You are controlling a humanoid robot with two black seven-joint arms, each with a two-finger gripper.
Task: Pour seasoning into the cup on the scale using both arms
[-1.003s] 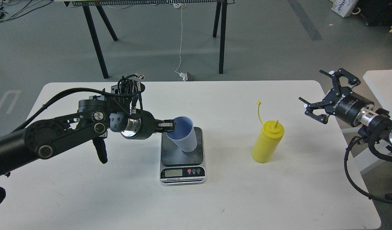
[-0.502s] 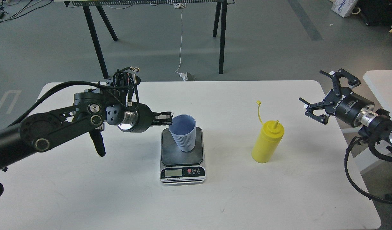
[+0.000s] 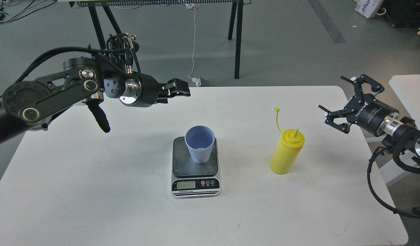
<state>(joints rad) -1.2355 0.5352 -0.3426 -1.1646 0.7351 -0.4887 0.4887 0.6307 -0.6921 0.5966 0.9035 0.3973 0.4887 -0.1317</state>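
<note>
The light-blue ribbed cup (image 3: 200, 149) stands upright on the dark platform of the scale (image 3: 181, 164), near its back. The yellow seasoning bottle (image 3: 286, 153) stands upright on the white table (image 3: 93, 191) to the right of the scale. Its cap strap sticks up behind the nozzle. My left gripper (image 3: 180, 90) is open and empty, raised above the table, behind and to the left of the cup. My right gripper (image 3: 333, 95) is wide open and empty, over the table's right edge, well right of the bottle and apart from it.
The scale's silver front with LCD and buttons faces me. Black trestle legs (image 3: 238, 41) and a white cable (image 3: 194, 41) are on the floor behind the table. A second white table (image 3: 410, 92) stands at the far right.
My left gripper let go of the cup, which went from tilted to upright on the scale. The gripper then rose and pulled back to the left. The right gripper barely moved.
</note>
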